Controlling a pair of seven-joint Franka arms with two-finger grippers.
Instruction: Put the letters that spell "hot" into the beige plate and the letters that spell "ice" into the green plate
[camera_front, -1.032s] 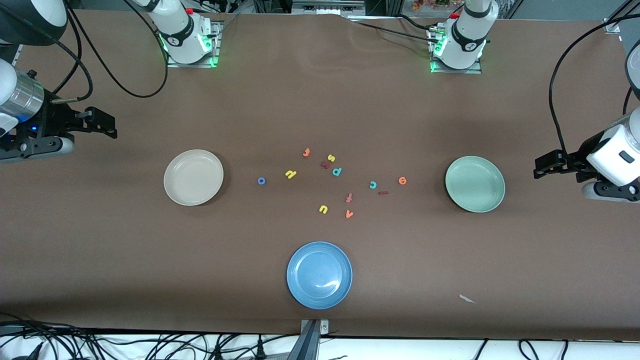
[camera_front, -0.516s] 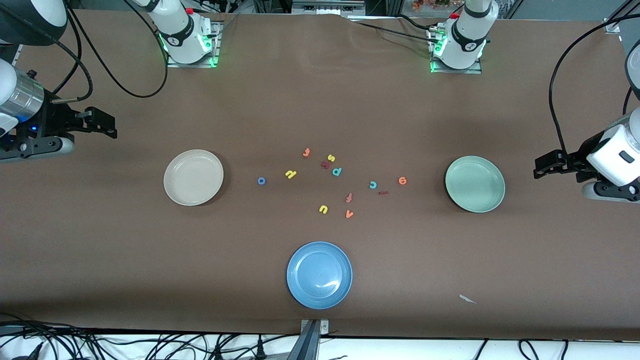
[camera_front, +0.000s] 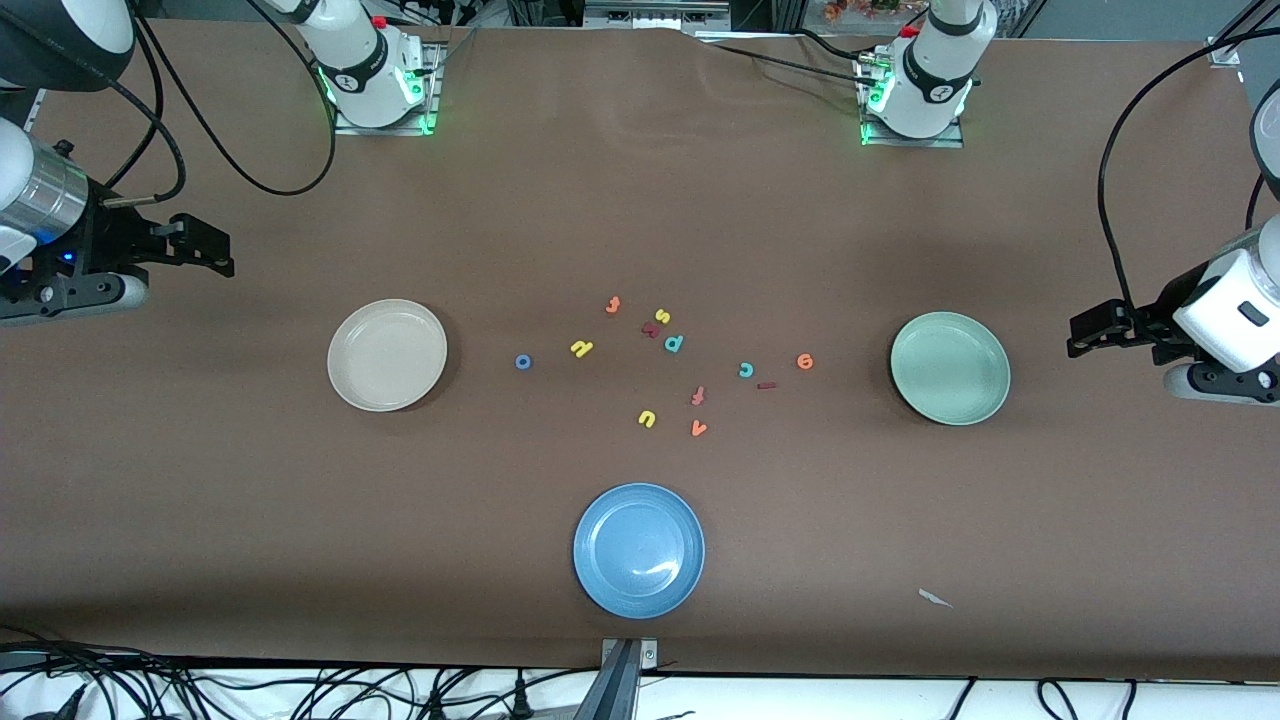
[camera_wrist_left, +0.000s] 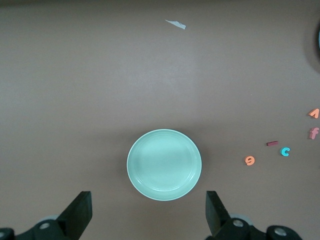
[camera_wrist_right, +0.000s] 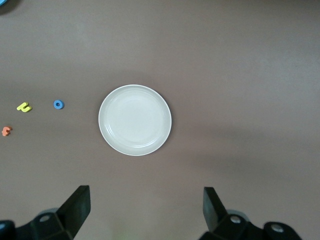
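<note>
Toy letters (camera_front: 663, 362) scattered at desk (camera_front: 640, 220) centre, none on a plate, beige plate (camera_front: 387, 355) at their 9 o'clock, green plate (camera_front: 950, 368) at 3 o'clock, blue plate (camera_front: 639, 550) at 6 o'clock, left gripper (camera_wrist_left: 148, 212) and right gripper (camera_wrist_right: 146, 210) waiting over desk ends, fingers wide, empty.

left claw (camera_front: 1085, 335) agape, waiting | right claw (camera_front: 215, 250) agape, waiting
</note>
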